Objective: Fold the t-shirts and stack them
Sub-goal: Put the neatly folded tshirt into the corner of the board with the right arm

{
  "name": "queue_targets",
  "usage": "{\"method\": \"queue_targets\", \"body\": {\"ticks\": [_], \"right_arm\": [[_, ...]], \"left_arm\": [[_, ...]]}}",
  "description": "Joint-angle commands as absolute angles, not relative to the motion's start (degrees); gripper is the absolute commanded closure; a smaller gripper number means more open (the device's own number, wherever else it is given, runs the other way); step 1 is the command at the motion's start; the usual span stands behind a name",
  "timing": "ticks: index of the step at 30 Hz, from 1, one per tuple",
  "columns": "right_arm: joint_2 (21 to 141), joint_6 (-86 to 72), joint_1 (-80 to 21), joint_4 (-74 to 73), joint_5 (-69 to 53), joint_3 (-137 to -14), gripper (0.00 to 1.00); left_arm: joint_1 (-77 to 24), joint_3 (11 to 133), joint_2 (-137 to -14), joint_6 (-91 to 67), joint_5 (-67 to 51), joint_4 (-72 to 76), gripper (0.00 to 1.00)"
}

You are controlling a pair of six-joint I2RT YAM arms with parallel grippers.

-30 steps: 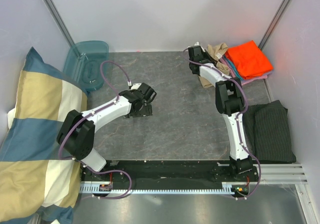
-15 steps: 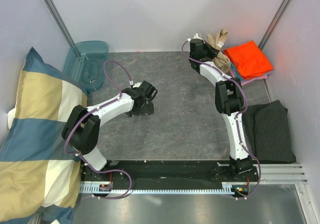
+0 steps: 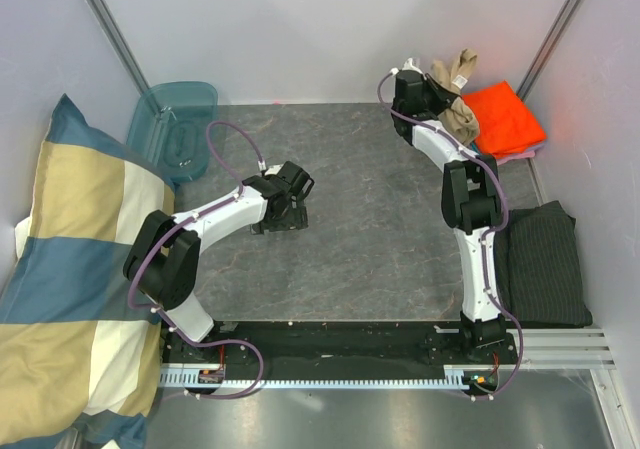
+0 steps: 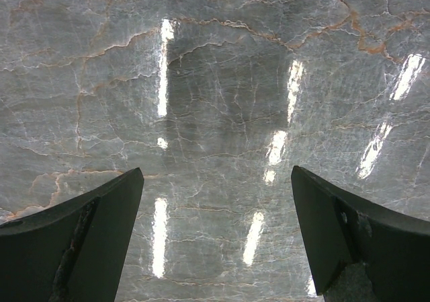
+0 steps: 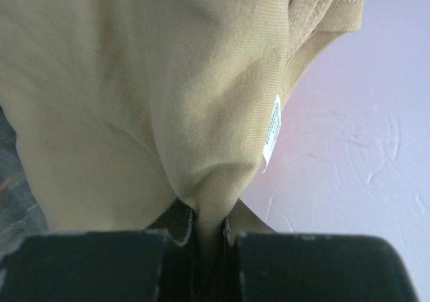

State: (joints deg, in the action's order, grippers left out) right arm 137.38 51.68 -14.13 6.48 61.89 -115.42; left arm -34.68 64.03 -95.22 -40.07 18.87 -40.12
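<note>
A bunched tan t-shirt hangs lifted at the back right, pinched in my right gripper. The right wrist view shows its fabric squeezed between the shut jaws of that gripper, with a white label on one fold. Just right of it lies the folded orange t-shirt on a stack, with blue and pink edges peeking out below. My left gripper hovers low over the bare marble table at centre left; its two fingers stand wide open around nothing.
A big blue-and-cream checked pillow fills the left side. A teal plastic bin stands at the back left. A dark grey striped cloth lies at the right edge. White walls close in behind and beside the stack.
My right gripper has lifted the tan t-shirt off the table and carried it up and to the right, toward the orange stack. The left arm has barely shifted.
</note>
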Motion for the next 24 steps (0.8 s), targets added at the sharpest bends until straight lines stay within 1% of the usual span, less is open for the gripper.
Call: {"method": "queue_targets", "body": {"ticks": [1, 12, 24], "right_arm": [[128.86, 52.82, -14.15, 10.46, 64.16, -115.05, 1.0], [128.58, 50.89, -10.46, 10.02, 62.58, -113.91, 1.0], [135.96, 39.47, -2.73, 2.38, 56.96, -117.95, 1.0]], "left_arm": [[-34.37, 64.16, -92.64, -38.32, 18.28, -38.58, 0.0], [-34.19, 63.98, -92.37, -38.5, 17.84, -38.41, 0.0], [-33.75, 68.38, -97.9, -37.97, 16.44, -38.58, 0.0]]}}
